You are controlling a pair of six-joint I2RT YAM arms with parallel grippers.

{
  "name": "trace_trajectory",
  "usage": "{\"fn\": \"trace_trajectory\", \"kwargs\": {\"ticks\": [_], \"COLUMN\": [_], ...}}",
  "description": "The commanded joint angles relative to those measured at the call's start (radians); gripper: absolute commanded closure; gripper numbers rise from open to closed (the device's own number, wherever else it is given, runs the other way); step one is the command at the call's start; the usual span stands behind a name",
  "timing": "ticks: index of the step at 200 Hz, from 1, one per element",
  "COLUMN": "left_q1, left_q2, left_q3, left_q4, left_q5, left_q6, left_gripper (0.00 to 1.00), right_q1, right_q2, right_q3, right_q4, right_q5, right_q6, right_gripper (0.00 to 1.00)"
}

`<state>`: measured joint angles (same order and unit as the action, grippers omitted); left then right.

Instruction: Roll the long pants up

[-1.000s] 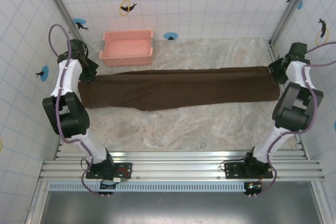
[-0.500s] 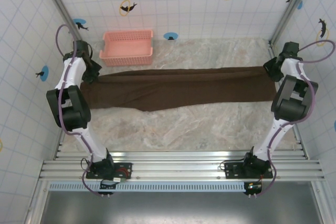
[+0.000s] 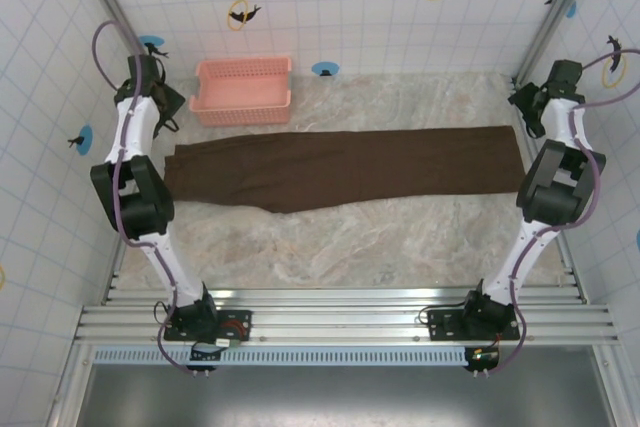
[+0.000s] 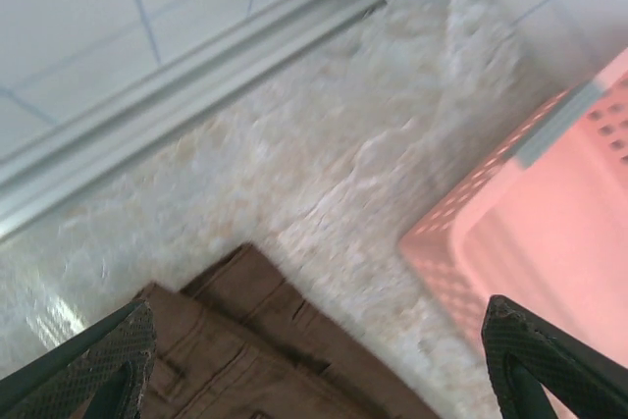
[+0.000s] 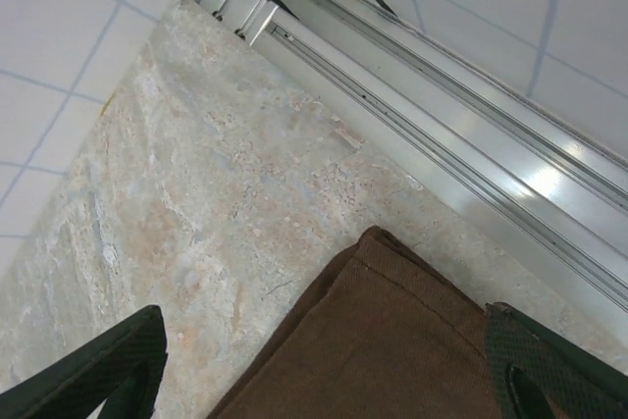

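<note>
Risk noted: the long pants [image 3: 345, 167] lie flat and full length on the table [image 3: 350, 242], with one end below each tool. The cloth is soft, so if you pinch only its top layer or lead with one corner, the roll will likely skew or bunch. The basket [image 4: 549, 193] sits just beside your left gripper [image 4: 316, 313] and could be clipped on descent. The wall rail [image 5: 442, 174] runs close beyond your right gripper [image 5: 324, 319]. Both tools stand wide apart above the cloth corners, holding and touching nothing.

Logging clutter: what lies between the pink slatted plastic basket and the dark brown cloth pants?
A bare strip of marbled tabletop, in the top external view.
</note>
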<state>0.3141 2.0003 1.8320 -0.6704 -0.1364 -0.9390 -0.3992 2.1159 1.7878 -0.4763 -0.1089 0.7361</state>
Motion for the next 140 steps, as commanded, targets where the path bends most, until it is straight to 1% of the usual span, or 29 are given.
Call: {"fn": "trace_trajectory", "kwargs": {"ticks": [1, 46, 79, 117, 140], "left_q1": [0.003, 0.003, 0.004, 0.007, 0.006], "left_q2": [-0.052, -0.213, -0.277, -0.246, -0.257], "left_q3": [-0.028, -0.327, -0.47, -0.508, -0.528], "left_q4": [-0.054, -0.032, -0.01, -0.014, -0.007], "left_q5": [-0.012, 0.014, 0.041, 0.098, 0.115], "left_q6": [0.053, 0.066, 0.057, 0.027, 0.015], "left_gripper": [0.13, 0.14, 0.12, 0.12, 0.14], "right_q1": [-0.009, -0.04, -0.04, -0.04, -0.042], "right_q2": [-0.027, -0.018, -0.009, 0.047, 0.075], "right_q3": [0.004, -0.115, -0.162, -0.159, -0.154], "right_q4": [-0.13, -0.236, -0.258, -0.317, -0.344], "right_q5": [-0.004, 0.006, 0.018, 0.012, -0.021], "right_q6": [-0.082, -0.116, -0.143, -0.179, -0.183], "right_gripper": [0.13, 0.13, 0.13, 0.14, 0.17]}}
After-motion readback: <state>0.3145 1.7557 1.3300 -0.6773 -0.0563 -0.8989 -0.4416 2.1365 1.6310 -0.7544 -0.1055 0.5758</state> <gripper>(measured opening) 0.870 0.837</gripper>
